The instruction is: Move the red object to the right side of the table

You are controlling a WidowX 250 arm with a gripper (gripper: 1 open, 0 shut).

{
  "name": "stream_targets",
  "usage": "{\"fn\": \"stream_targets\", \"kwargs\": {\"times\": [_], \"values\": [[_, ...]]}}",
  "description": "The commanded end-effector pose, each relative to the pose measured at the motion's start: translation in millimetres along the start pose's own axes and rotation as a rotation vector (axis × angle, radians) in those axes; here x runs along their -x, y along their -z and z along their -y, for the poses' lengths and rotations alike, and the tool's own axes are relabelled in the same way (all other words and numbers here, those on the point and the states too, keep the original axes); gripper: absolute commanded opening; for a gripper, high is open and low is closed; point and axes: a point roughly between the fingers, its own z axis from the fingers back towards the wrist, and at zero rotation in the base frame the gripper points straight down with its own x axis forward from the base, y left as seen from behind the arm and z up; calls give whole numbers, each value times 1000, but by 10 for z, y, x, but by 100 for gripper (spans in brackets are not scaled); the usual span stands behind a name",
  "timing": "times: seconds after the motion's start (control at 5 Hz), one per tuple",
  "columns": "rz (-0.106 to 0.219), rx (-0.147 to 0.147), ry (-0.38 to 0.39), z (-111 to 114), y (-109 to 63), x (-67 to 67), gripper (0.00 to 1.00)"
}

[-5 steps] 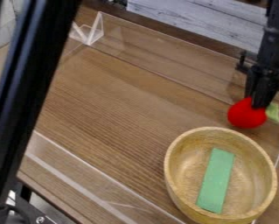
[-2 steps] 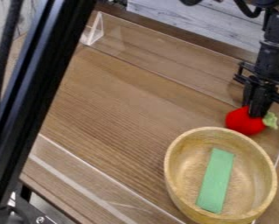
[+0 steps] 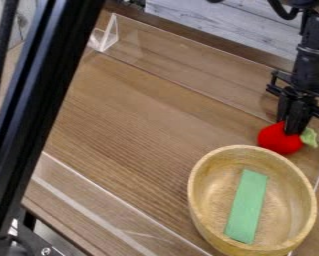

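the red object (image 3: pixel 282 138) sits at the far right edge of the table (image 3: pixel 135 120), close against the clear wall there and just beyond the rim of the wooden bowl (image 3: pixel 209 180), which holds a flat green strip (image 3: pixel 247 206); the gripper (image 3: pixel 297 124) comes down on it from above, its dark fingers pressed together on the top of the toy, apparently pinching it near the green cap, though the contact itself is small and hard to read; the toy looks light and smooth, a small rounded plastic piece that could roll or squirt out of a narrow grip; it is probably stiff enough not to deform; the safest hold seems to be across its widest part, fingers low on either flank, not on the leafy tip alone.
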Motion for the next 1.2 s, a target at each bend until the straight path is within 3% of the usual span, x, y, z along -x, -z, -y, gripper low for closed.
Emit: {"fn": "stream_targets", "kwargs": {"times": [0.0, 0.2, 0.4, 0.6, 0.8, 1.0], "values": [[83, -31, -14, 74, -413, 4, 0], [95, -40, -44, 81, -548, 15, 0], [109, -32, -48, 102, -647, 77, 100], [116, -23, -47, 59, -650, 108, 100], [144, -23, -55, 20, -771, 191, 100], [201, -19, -189, 41, -944, 297, 100]]}}
